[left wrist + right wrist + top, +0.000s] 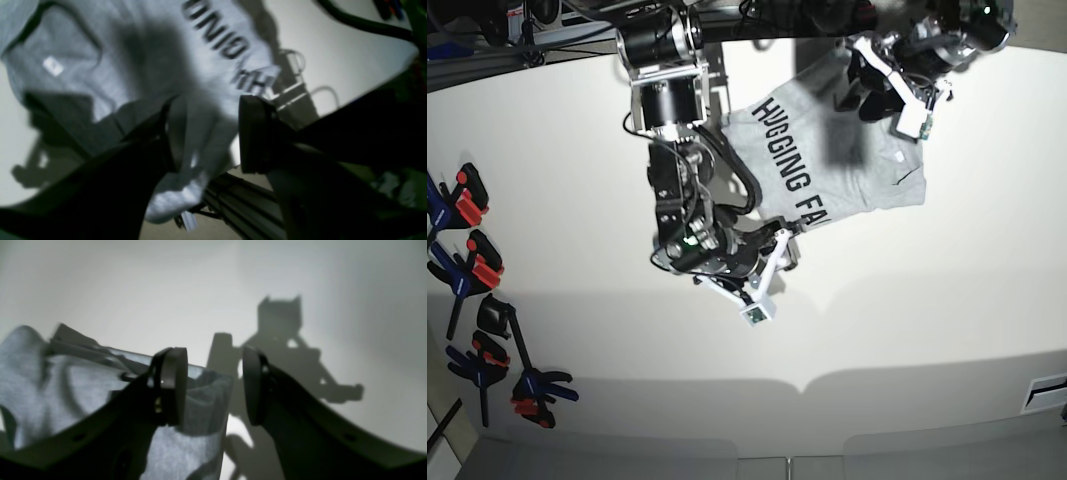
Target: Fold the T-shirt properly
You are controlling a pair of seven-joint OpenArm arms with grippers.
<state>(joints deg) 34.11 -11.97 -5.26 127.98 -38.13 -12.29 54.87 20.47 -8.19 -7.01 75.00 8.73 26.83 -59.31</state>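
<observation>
The grey T-shirt lies lettering-up on the white table, at the back middle. In the left wrist view the T-shirt shows its black letters and a small white tag. My left gripper is open, with a hanging fold of the shirt's far edge between its spread jaws; in the base view it is over the shirt's far edge. My right gripper is open at the shirt's near left corner, with the cloth reaching partly into the gap; it also shows in the base view.
Several blue, orange and black clamps lie along the table's left edge. A black cable and an aluminium frame rail run past the table's far edge.
</observation>
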